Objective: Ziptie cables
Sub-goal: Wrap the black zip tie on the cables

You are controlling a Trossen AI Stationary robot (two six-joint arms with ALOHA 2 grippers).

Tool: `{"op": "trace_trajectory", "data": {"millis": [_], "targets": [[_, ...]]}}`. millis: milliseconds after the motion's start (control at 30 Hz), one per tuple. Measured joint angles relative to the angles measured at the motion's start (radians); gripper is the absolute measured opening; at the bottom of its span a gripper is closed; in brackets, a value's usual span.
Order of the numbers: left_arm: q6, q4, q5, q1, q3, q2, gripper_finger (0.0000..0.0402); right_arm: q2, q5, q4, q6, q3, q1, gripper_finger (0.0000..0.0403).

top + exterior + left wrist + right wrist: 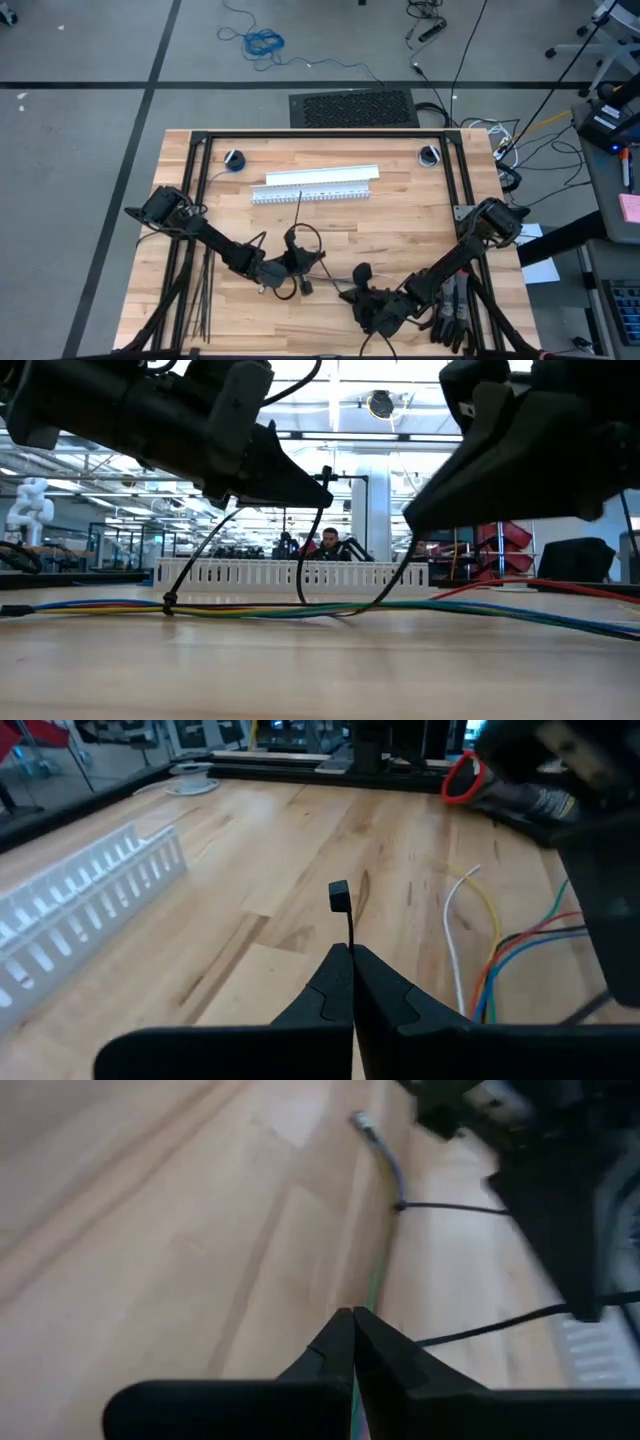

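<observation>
The cables [480, 610] lie along the table as a bundle of coloured wires; their splayed ends [490, 955] show in the left wrist view. One black ziptie [170, 601] is closed around the bundle. A second ziptie [300, 560] loops down to the bundle and up again on both sides. My left gripper [328, 498] is shut on its head end above the bundle. My right gripper [408, 530] is shut at its other end, also raised over the cables [392, 1175]. My left gripper pinches the ziptie's strip [350, 935] between its two fingertips, just below the square head [339, 896], which sticks out past them. The fingers come nearly level from the table's left. The strip hangs from them down to the bundle. My right gripper pinches the ziptie's tail end [412, 546] at its fingertips, slanting down from the table's right. The strip curves from there down to the cables on the table. The wrist view hides the exact spot behind the fingers.
A white slotted channel [315, 185] lies across the table's far half. Spare black zipties [200, 300] lie near the left front edge, and dark tools [450, 322] at the right front. A black frame [320, 133] borders the table. A person [330, 542] sits beyond it.
</observation>
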Motion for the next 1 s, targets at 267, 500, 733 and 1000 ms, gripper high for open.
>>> {"op": "trace_trajectory", "data": {"millis": [267,500,733,1000], "targets": [[-0.093,0.032,0.006,-0.035,0.010,0.039,0.0000,0.000,-0.190,-0.033,0.169,0.001,0.044,0.0000],[-0.126,0.035,0.066,-0.048,0.137,0.149,0.0000,0.000,-0.334,-0.074,0.302,0.003,0.098,0.0000],[-0.131,0.032,0.157,-0.059,0.282,0.266,0.0000,0.000,-0.359,-0.087,0.367,0.003,0.113,0.0010],[-0.131,0.031,0.204,-0.100,0.364,0.299,0.0000,-0.002,-0.487,0.004,0.436,0.003,0.142,0.0074]]}}
